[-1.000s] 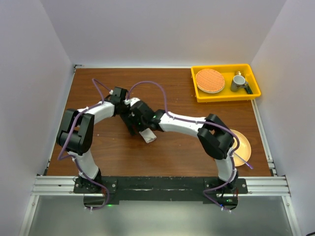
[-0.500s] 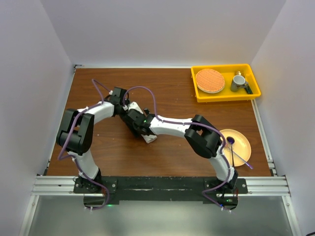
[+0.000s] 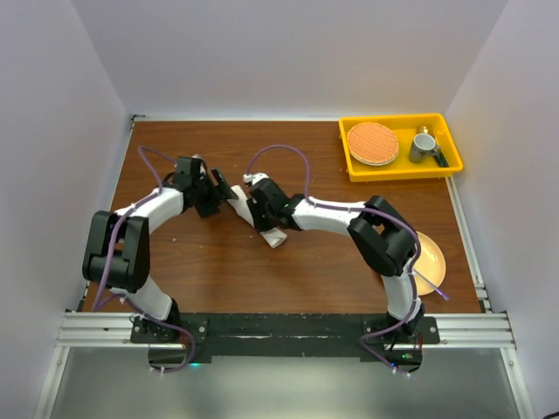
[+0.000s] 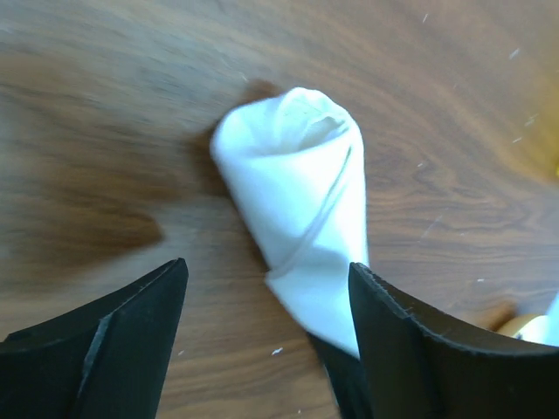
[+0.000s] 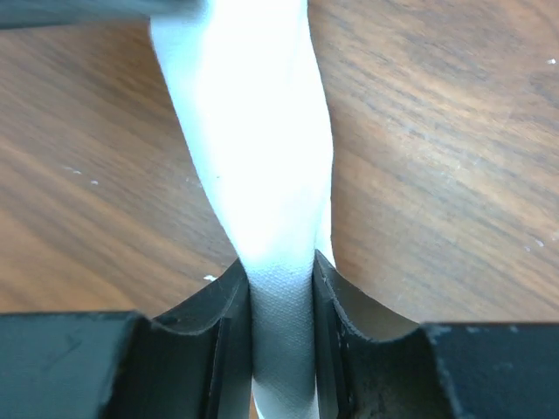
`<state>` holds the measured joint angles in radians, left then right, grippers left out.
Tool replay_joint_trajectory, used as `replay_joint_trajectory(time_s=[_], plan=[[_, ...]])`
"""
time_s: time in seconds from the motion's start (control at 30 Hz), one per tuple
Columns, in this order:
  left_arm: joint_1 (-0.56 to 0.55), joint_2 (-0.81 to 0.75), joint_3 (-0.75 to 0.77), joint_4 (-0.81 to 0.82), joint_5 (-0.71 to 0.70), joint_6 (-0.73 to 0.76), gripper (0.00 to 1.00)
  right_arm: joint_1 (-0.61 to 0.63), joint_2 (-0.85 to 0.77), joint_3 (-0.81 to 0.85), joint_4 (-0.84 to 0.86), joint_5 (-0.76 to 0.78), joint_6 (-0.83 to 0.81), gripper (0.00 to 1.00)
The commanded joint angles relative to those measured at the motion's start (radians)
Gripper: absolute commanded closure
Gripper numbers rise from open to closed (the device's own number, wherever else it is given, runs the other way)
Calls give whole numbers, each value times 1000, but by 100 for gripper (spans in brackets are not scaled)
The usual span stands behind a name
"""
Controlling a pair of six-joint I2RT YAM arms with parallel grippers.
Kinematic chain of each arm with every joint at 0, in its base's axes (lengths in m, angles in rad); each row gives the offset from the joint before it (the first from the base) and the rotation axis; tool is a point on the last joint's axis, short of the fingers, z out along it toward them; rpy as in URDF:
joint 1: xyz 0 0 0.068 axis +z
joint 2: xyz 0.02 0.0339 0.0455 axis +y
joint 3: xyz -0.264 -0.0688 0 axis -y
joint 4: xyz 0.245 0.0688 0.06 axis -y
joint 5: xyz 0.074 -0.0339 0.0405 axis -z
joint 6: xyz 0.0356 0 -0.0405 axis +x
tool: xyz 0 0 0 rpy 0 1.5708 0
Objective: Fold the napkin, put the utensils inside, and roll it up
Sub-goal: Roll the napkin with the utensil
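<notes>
The napkin (image 3: 273, 236) lies a little left of the bench's (image 3: 306, 271) middle, rolled into a tight white tube. The tube is set on a slant, one end toward the far left corner and the other toward the near right.

In the left wrist view the napkin (image 4: 297, 201) shows a spiral opening at its end and one loose edge running down its side. In the right wrist view the napkin (image 5: 253, 131) is bright and smooth, narrowing where it is pinched.

The right gripper (image 3: 259, 209) is clamped on the roll partway along. Its black fingers (image 5: 231, 301) press the cloth from both sides, just above the wood. The right arm bends at a raised elbow near the right edge, and its forearm reaches left across the bench.

The left gripper (image 3: 220, 188) sits just beside the far left end of the roll with its jaws spread wide. The tube lies between its fingers (image 4: 131, 340), closer to one of them. The left arm rises from the near left corner, folds at the elbow and reaches toward the far right.

A yellow tray (image 3: 397, 171) in the far right corner holds an orange disc (image 3: 373, 143) and a cup (image 3: 424, 145). A yellow plate (image 3: 432, 257) near the right edge is partly hidden by the right arm.
</notes>
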<state>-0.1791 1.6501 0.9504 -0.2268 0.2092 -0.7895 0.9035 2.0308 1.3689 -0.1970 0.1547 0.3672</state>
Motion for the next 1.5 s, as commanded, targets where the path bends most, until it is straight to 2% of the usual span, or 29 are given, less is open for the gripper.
replay_joint_trajectory(time_s=[0.0, 0.1, 0.23, 0.4, 0.6, 0.77, 0.83, 0.93, 1.1, 1.3, 1.47], plan=[[43, -104, -33, 90, 96, 24, 18, -104, -6, -59, 157, -389, 113, 70], [29, -98, -27, 84, 130, 23, 17, -166, 47, -62, 229, -666, 211, 69], [-39, -58, -6, 63, 104, -3, 14, -222, 100, -64, 318, -800, 311, 68], [-106, 49, 79, -17, 12, -16, 13, -233, 108, -60, 315, -804, 306, 67], [-126, 126, 136, -42, -53, -30, 17, -235, 97, -65, 292, -781, 282, 65], [-132, 171, 154, -40, -63, -33, 32, -233, 88, -65, 263, -768, 256, 59], [-132, 168, 148, -34, -74, -25, 40, -235, 72, -54, 232, -732, 231, 52], [-132, 157, 139, -28, -80, -20, 46, -233, 34, -42, 170, -672, 181, 42], [-132, 142, 136, -23, -57, -7, 49, -213, -29, 22, 12, -546, 58, 30], [-132, 128, 134, -22, -28, -5, 49, -98, -72, 88, -96, -255, -73, 16], [-132, 132, 136, -20, -5, -10, 49, 18, -55, 130, -108, 6, -114, 13]])
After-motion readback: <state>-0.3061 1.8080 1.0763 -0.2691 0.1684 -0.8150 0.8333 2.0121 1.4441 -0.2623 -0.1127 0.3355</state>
